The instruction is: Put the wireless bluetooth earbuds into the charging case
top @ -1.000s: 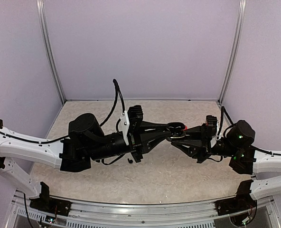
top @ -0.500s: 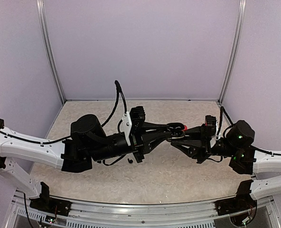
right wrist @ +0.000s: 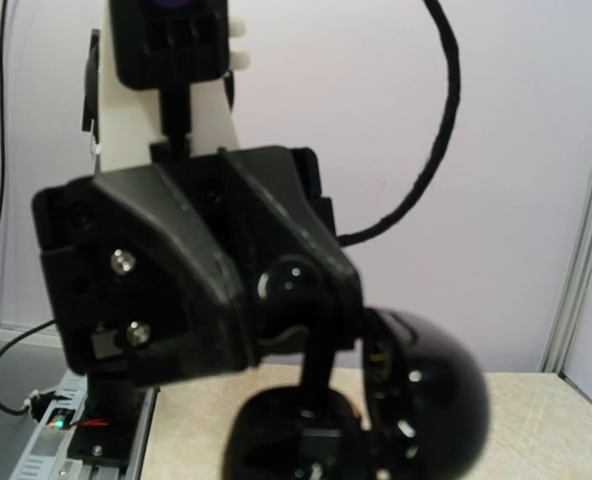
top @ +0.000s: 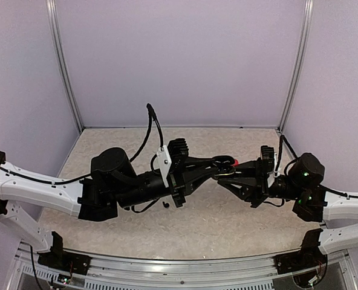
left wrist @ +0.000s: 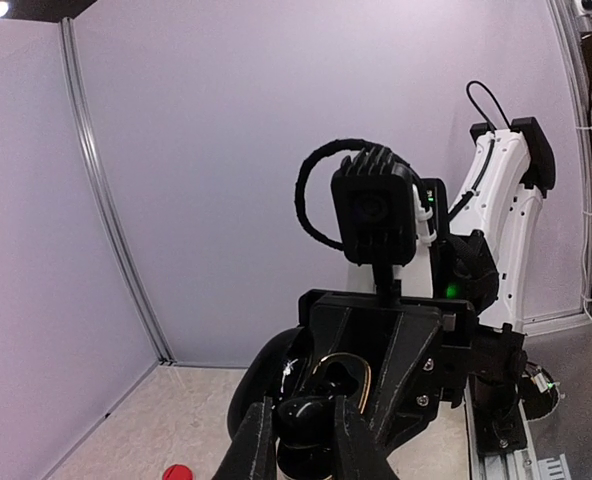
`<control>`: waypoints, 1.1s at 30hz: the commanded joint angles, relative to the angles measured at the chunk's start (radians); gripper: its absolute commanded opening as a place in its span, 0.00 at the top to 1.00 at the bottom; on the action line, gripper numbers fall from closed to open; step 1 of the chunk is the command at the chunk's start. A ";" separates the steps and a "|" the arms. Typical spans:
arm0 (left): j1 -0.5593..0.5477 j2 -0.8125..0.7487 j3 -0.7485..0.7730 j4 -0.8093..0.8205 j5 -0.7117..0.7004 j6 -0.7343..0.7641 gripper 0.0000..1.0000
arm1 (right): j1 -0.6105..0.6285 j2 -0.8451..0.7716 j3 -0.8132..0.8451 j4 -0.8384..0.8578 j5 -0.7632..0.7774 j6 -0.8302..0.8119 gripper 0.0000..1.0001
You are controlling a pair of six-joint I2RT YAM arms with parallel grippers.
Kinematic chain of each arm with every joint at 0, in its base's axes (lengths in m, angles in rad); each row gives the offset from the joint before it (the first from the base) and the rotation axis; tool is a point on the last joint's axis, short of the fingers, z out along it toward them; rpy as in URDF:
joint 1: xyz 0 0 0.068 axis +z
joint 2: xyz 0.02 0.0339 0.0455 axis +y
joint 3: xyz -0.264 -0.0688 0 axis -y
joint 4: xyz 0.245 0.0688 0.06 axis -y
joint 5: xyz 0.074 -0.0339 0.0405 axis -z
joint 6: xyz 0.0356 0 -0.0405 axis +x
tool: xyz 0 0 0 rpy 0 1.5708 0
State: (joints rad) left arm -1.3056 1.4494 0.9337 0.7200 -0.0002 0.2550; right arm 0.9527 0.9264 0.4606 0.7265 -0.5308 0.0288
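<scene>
Left gripper [left wrist: 303, 412] is clamped on a black bud at the open black case [left wrist: 311, 438], held mid-air. Right gripper [top: 226, 171] meets it, jaws together; what it pinches is unclear. One black bud [left wrist: 176, 472] lies on the table [top: 227, 229], so insertion looks unfinished.

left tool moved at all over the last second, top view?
Yes, slightly. The left tool keeps its tips at the charging case, but its white wrist bracket has crept right, away from the back-left corner post.
</scene>
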 commanded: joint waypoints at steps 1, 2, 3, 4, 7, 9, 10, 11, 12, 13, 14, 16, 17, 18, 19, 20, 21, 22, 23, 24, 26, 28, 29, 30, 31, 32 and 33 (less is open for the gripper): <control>0.006 0.014 -0.003 -0.050 -0.084 0.045 0.90 | 0.012 -0.018 0.031 0.029 -0.020 0.013 1.00; 0.006 0.012 -0.001 -0.053 -0.089 0.052 0.90 | 0.012 -0.015 0.034 0.024 -0.021 0.014 1.00; 0.007 0.011 0.000 -0.056 -0.093 0.057 0.90 | 0.012 -0.013 0.036 0.019 -0.022 0.015 1.00; 0.007 0.009 0.001 -0.061 -0.100 0.062 0.90 | 0.012 -0.011 0.038 0.017 -0.023 0.017 1.00; 0.007 0.006 0.004 -0.073 -0.117 0.077 0.91 | 0.012 -0.016 0.043 0.010 -0.019 0.021 1.00; 0.007 0.006 0.004 -0.077 -0.132 0.084 0.91 | 0.012 -0.021 0.045 0.008 -0.020 0.023 1.00; 0.005 0.007 0.004 -0.079 -0.145 0.089 0.92 | 0.012 -0.021 0.047 0.008 -0.020 0.026 1.00; 0.001 0.009 0.004 -0.080 -0.158 0.094 0.92 | 0.012 -0.022 0.048 0.010 -0.021 0.028 1.00; -0.003 0.014 0.005 -0.079 -0.166 0.101 0.92 | 0.011 -0.025 0.049 0.013 -0.021 0.031 1.00; -0.009 0.017 0.005 -0.075 -0.180 0.108 0.92 | 0.012 -0.025 0.048 0.018 -0.020 0.034 1.00; -0.014 0.021 0.006 -0.074 -0.197 0.115 0.92 | 0.012 -0.028 0.048 0.021 -0.018 0.037 1.00; -0.019 0.033 0.010 -0.074 -0.215 0.122 0.92 | 0.012 -0.032 0.048 0.027 -0.011 0.038 1.00; -0.021 0.036 0.010 -0.073 -0.223 0.120 0.92 | 0.011 -0.036 0.047 0.027 -0.007 0.038 1.00; -0.021 0.039 0.010 -0.071 -0.226 0.116 0.92 | 0.011 -0.038 0.048 0.029 -0.003 0.037 1.00; -0.023 0.044 0.010 -0.067 -0.229 0.112 0.92 | 0.012 -0.041 0.047 0.031 0.003 0.035 1.00; -0.025 0.046 0.009 -0.063 -0.234 0.106 0.92 | 0.011 -0.043 0.046 0.032 0.010 0.034 1.00; -0.025 0.050 0.009 -0.059 -0.234 0.098 0.92 | 0.012 -0.046 0.044 0.037 0.016 0.030 1.00; -0.027 0.052 0.010 -0.057 -0.239 0.093 0.92 | 0.011 -0.050 0.041 0.040 0.024 0.027 1.00; -0.031 0.058 0.009 -0.053 -0.252 0.091 0.93 | 0.011 -0.052 0.040 0.039 0.035 0.023 1.00; -0.034 0.061 0.008 -0.046 -0.263 0.088 0.93 | 0.012 -0.054 0.039 0.036 0.043 0.019 1.00; -0.035 0.067 0.004 -0.038 -0.267 0.074 0.93 | 0.012 -0.062 0.031 0.046 0.046 0.011 1.00; -0.033 0.072 0.000 -0.029 -0.273 0.053 0.93 | 0.011 -0.071 0.021 0.062 0.044 -0.005 1.00; -0.031 0.073 -0.003 -0.025 -0.269 0.039 0.93 | 0.012 -0.074 0.019 0.065 0.041 -0.013 1.00; -0.029 0.075 -0.006 -0.021 -0.266 0.026 0.93 | 0.011 -0.078 0.017 0.068 0.038 -0.018 1.00; -0.029 0.075 -0.008 -0.016 -0.264 0.015 0.92 | 0.012 -0.079 0.015 0.073 0.033 -0.019 1.00; -0.028 0.075 -0.009 -0.016 -0.262 0.005 0.91 | 0.011 -0.081 0.013 0.078 0.025 -0.034 1.00; -0.026 0.077 -0.008 -0.017 -0.259 -0.005 0.91 | 0.011 -0.081 0.011 0.084 0.018 -0.048 1.00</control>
State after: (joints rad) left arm -1.3499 1.4967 0.9379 0.7612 -0.1890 0.3058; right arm 0.9527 0.8974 0.4633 0.6556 -0.4587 0.0357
